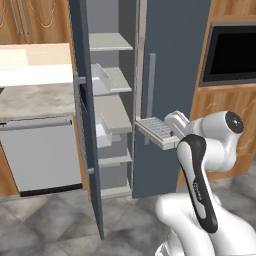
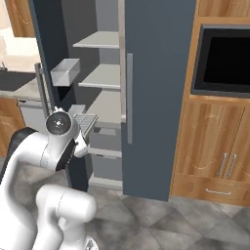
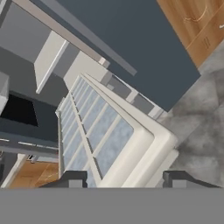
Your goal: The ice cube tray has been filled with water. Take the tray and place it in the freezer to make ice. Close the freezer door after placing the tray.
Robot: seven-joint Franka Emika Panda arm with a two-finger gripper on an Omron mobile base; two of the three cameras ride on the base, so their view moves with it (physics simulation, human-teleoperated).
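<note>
Before the open freezer [image 1: 112, 117], the gripper [image 3: 124, 179] clamps the ice cube tray [image 3: 105, 138] by its near end. Its fingertips [image 3: 70, 179] show near the hand view's lower edge. From the right base view, the arm hides most of the tray.

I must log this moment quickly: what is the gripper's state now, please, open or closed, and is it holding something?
Gripper: closed on the near end of the ice cube tray, holding it level in front of the open freezer.

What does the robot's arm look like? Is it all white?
Mostly white. The arm is made of smooth, rounded white shells, with a long black strip down one segment and dark round caps at the joints. A little grey writing sits on the black strip, too small to read. The gripper ends in two small dark, blocky fingertips.
</note>
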